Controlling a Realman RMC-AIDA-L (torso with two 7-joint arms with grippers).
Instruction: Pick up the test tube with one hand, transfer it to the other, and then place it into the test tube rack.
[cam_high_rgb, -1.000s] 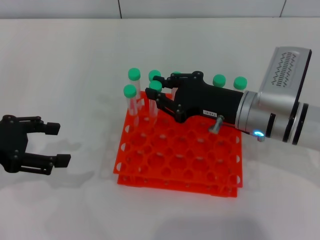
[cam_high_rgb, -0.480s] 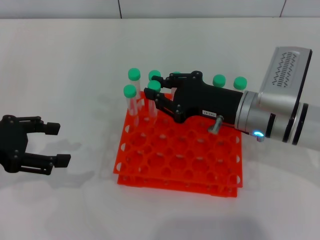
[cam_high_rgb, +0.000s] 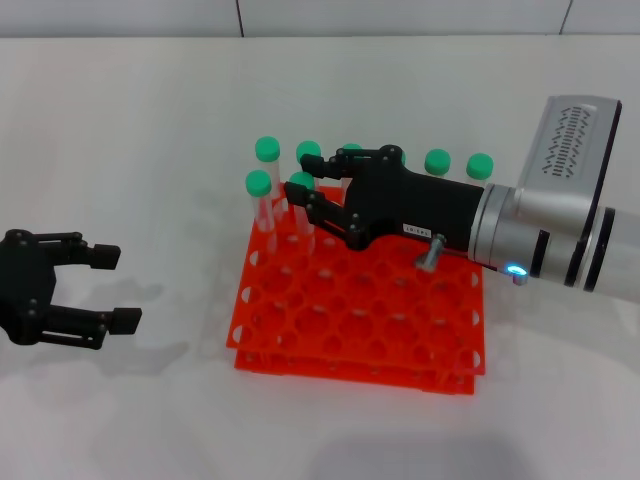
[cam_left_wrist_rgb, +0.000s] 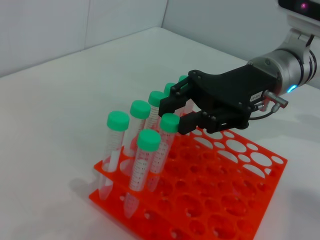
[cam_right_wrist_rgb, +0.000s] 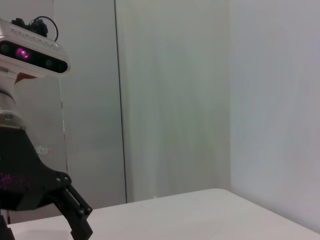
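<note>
Head view: right gripper (cam_high_rgb: 308, 190) reaches in from the right, extended low over the far rows of the test tube rack (cam_high_rgb: 360, 330); left gripper (cam_high_rgb: 105, 290) hovers idle above the table (cam_high_rgb: 150, 120), well apart to the left.
Step in hand: judged as seating the test tube (cam_high_rgb: 301, 205) into a rack hole, then release.
Tube position: green cap sits between the right gripper's fingers; the body stands near upright, with its lower end at or in a hole of the rack's upper tier, second row from the far edge. Depth of insertion cannot be confirmed.
Right gripper state: fingers starting to open at the height of the test tube's cap, as shown in the left wrist view (cam_left_wrist_rgb: 176, 111).
Left gripper state: fingers spread, nothing held.
Neighbouring tubes: one capped tube (cam_high_rgb: 260, 200) stands just beside the held one; others stand in the far row behind it.
Procedure: keep the tube vertical and lower it straight until it rests in both tiers. Part the fingers only as far as needed, then retract upward and clear of the adjacent caps.
Risk: a sideways withdrawal may knock the neighbouring tubes.
Arm pose: right forearm nearly level, wrist angled slightly down toward the rack.
</note>
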